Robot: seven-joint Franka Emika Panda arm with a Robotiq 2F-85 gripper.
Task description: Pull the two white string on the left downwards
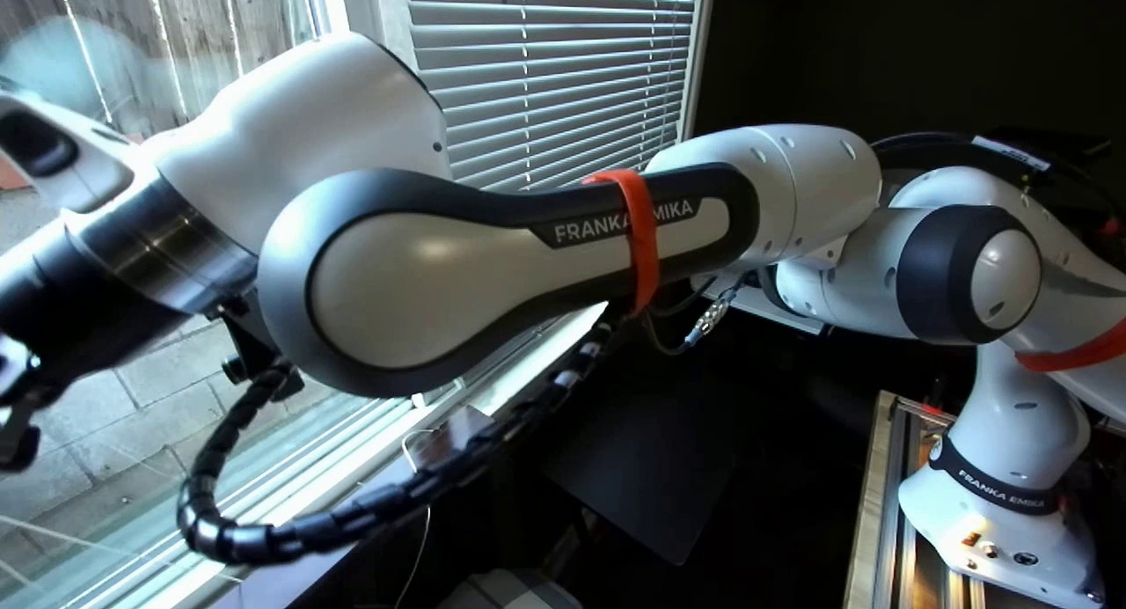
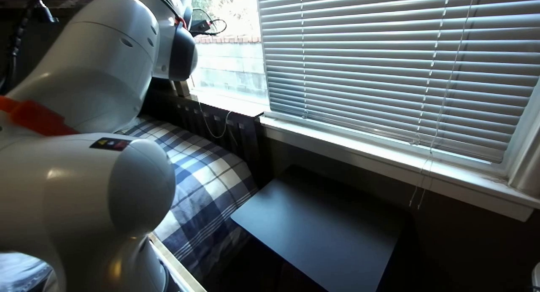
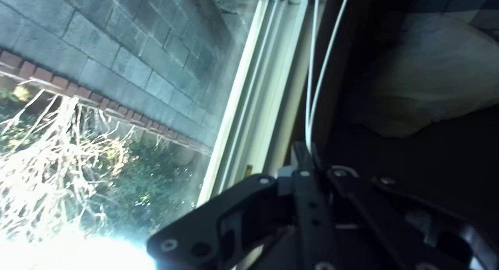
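Leftmost in my wrist view is a grey block wall (image 3: 117, 59), outdoors and no hindrance to me. Rightward, the pale window frame (image 3: 262, 90) slants beside my work; were I to pull off line toward it, I could scrape its edge or chafe what I hold.

Just right of the frame run the two white strings (image 3: 310, 69), apart at the upper edge of the view and meeting at my end effector (image 3: 307, 153), which is closed, its tips pinching both. I judge the grasp made and the downward pull due. The danger lies in how thin they are: if their far ends, out of my sight, resist, both could slide through my tips. Since they fan apart above my grip, uneven load might draw one out first. The right strand bows slightly, so my first travel may only take up slack.

Farther right lies a pale cloth bundle (image 3: 425, 75), well apart from my tips; drifting that way as I lower could press me into it.

In an exterior view my black cable (image 1: 343, 530) loops low on the left, where descending too near the frame might snag it.
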